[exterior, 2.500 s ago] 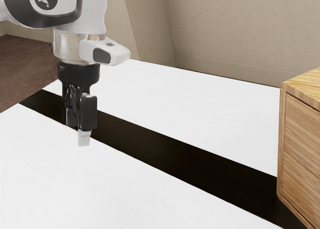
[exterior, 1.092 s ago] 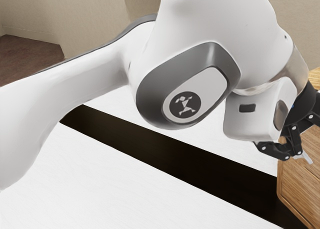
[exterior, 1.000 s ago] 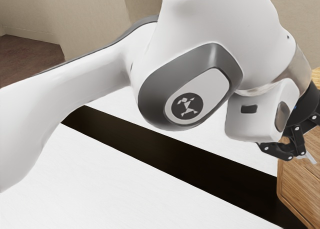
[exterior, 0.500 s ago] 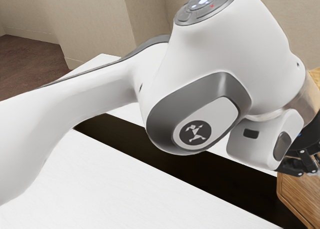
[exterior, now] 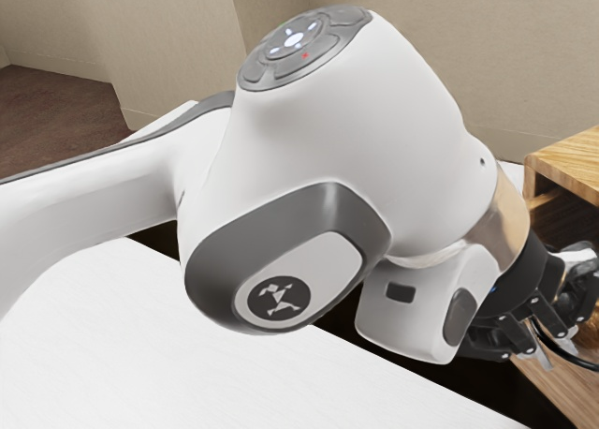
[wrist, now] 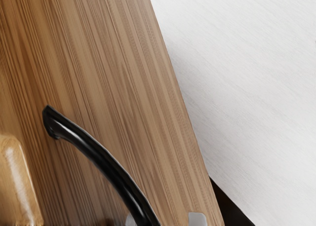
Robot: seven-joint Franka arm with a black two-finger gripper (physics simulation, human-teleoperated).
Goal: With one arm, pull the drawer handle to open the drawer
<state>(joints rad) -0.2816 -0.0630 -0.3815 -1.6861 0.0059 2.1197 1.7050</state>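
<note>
The wooden cabinet [exterior: 566, 162] stands at the exterior view's right edge. A dark cavity [exterior: 562, 218] shows under its top, where the drawer has come out. My gripper [exterior: 562, 305] sits low in front of it, mostly in view beyond the end of my own white arm [exterior: 356, 167]. In the wrist view the drawer front [wrist: 98, 63] lies close under the hand. Its curved black handle [wrist: 94, 154] runs down between my two fingertips [wrist: 197, 219], and the gripper [wrist: 163, 220] is open around it.
The white table [exterior: 103, 354] with a black stripe [exterior: 154, 242] stretches toward the exterior view's left. In the wrist view the tabletop [wrist: 247, 63] lies beside the drawer front. A paler wooden edge [wrist: 15, 186] is near the handle's end.
My arm swung from the table's left across to the cabinet. In the last half second the hand drew back and lower, and a dark gap opened under the cabinet's top.
</note>
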